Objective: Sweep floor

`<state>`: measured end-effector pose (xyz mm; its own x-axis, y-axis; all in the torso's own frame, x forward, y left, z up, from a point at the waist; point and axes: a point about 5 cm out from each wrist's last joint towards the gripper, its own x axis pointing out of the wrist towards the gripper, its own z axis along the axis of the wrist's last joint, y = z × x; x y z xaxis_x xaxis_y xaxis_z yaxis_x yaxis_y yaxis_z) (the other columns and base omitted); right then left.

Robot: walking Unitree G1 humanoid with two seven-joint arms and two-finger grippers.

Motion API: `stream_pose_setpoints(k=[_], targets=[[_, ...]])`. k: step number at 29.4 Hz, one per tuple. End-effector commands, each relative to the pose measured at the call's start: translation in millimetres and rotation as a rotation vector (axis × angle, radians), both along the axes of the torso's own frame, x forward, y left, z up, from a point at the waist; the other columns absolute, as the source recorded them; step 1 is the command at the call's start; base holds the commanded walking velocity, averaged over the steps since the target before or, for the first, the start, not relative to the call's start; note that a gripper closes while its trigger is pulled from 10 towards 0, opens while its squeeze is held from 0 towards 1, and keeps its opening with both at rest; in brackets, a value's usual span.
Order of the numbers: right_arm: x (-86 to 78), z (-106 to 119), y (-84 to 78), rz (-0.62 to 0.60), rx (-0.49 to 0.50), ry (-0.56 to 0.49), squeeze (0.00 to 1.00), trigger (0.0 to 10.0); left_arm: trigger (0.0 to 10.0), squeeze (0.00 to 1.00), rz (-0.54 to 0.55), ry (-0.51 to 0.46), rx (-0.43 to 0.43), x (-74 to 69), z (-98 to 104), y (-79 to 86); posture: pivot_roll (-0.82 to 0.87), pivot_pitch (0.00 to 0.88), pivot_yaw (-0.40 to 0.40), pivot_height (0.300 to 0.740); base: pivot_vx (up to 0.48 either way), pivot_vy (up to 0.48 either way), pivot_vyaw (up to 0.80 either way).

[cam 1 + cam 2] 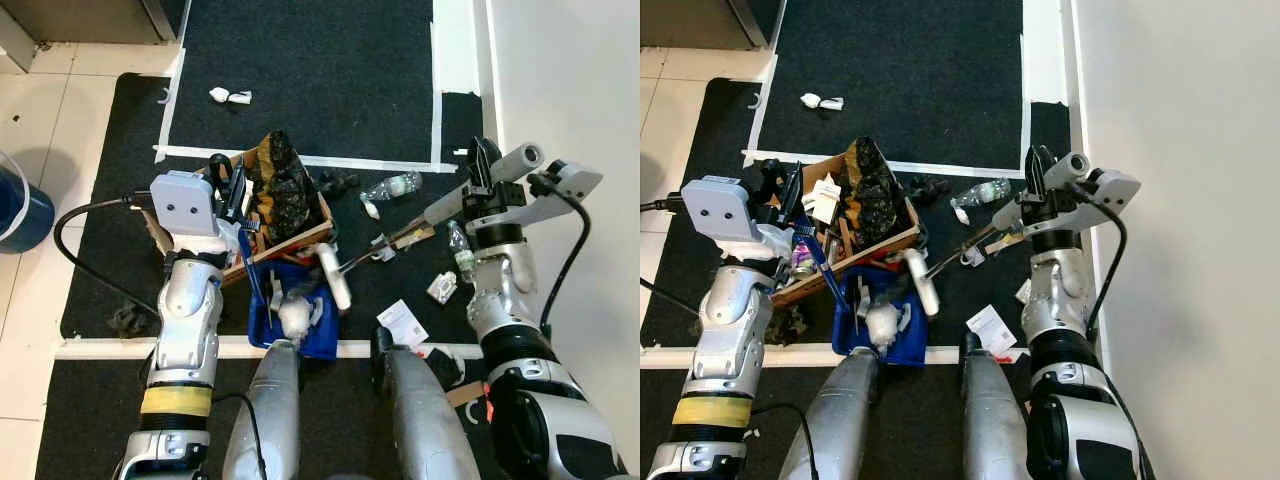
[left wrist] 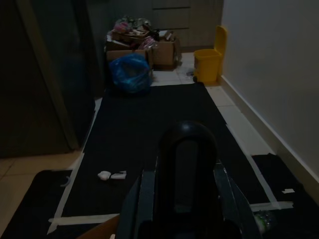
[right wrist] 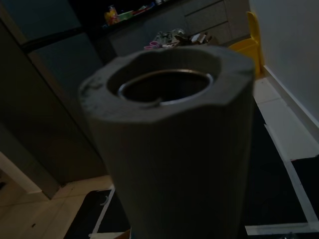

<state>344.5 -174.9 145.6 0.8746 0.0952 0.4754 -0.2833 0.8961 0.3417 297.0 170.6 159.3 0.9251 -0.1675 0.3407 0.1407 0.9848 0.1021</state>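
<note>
Right pincer [image 1: 487, 165] gripping broom handle [image 1: 480, 185], brush seemingly hidden

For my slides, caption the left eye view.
Right gripper holds the broom handle over littered black carpet.

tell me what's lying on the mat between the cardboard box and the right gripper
In the left eye view, a clear plastic bottle and a small dark scrap lie between the cardboard box and the right gripper, which grips the grey broom handle.
</note>
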Motion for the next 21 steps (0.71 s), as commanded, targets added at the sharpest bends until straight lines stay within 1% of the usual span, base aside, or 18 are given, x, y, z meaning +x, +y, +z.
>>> stream_pose_setpoints(k=[1,3,4,7,10,11,12,13,16,17,18,20,21], targets=[[-2.9,-0.1,-6.6,0.002,0.017,-0.009,0.0,10.0,10.0,0.0,-0.039,0.018,-0.021,-1.3,-7.8,-11.4,0.2,0.362,-0.029,0.74,0.0,0.0,0.0],[-2.7,1.6,-9.1,0.004,-0.001,-0.011,0.0,10.0,10.0,0.0,-0.041,0.017,-0.022,-1.0,-7.9,-12.0,0.2,0.362,-0.029,0.74,0.0,0.0,0.0],[-2.9,4.8,-12.9,0.007,-0.045,-0.018,0.0,10.0,10.0,0.0,-0.044,0.018,-0.024,0.2,-9.0,-12.9,0.19,0.35,-0.032,0.74,0.0,0.0,0.0],[-3.2,7.6,-16.5,0.004,-0.064,-0.021,0.0,10.0,10.0,0.0,-0.044,0.018,-0.026,1.5,-9.7,-13.5,0.18,0.348,-0.033,0.74,0.0,0.0,0.0],[-3.4,11.4,-21.2,-0.013,-0.131,-0.027,0.0,10.0,10.0,0.0,-0.043,0.015,-0.029,3.6,-9.4,-14.2,0.18,0.345,-0.034,0.74,0.0,0.0,0.0],[-2.8,14.0,-25.5,-0.033,-0.135,-0.03,0.0,10.0,10.0,0.0,-0.044,0.014,-0.031,4.1,-9.3,-14.9,0.18,0.342,-0.036,0.74,0.0,0.0,0.0],[-2.8,14.0,-25.5,-0.033,-0.135,-0.03,0.0,10.0,10.0,0.0,-0.044,0.014,-0.031,4.1,-9.3,-14.9,0.18,0.342,-0.036,0.74,0.0,0.0,0.0],[-1.6,18.6,-32.7,-0.069,-0.141,-0.037,0.0,10.0,10.0,0.0,-0.047,0.011,-0.034,4.5,-9.4,-16.5,0.18,0.337,-0.039,0.74,0.0,0.0,0.0],[-1.0,20.8,-35.6,-0.086,-0.145,-0.042,0.0,10.0,10.0,0.0,-0.05,0.01,-0.036,4.6,-9.3,-17.5,0.18,0.337,-0.039,0.74,0.0,0.0,0.0],[-0.6,27.5,-45.4,-0.159,-0.187,-0.056,0.0,10.0,10.0,0.0,-0.059,0.004,-0.043,4.5,-8.9,-20.4,0.18,0.325,-0.041,0.74,0.0,0.0,0.0],[-0.8,30.3,-49.3,-0.191,-0.206,-0.063,0.0,10.0,10.0,0.0,-0.062,0.002,-0.046,4.5,-8.8,-21.3,0.18,0.325,-0.041,0.74,0.0,0.0,0.0],[-0.8,30.3,-49.3,-0.191,-0.206,-0.063,0.0,10.0,10.0,0.0,-0.062,0.002,-0.046,4.5,-8.8,-21.3,0.18,0.325,-0.041,0.74,0.0,0.0,0.0],[-1.4,37.3,-64.3,-0.309,-0.246,-0.066,0.0,10.0,10.0,0.0,-0.067,0.0,-0.049,4.8,-9.5,-23.1,0.18,0.3,-0.045,0.74,0.0,0.0,0.0]])
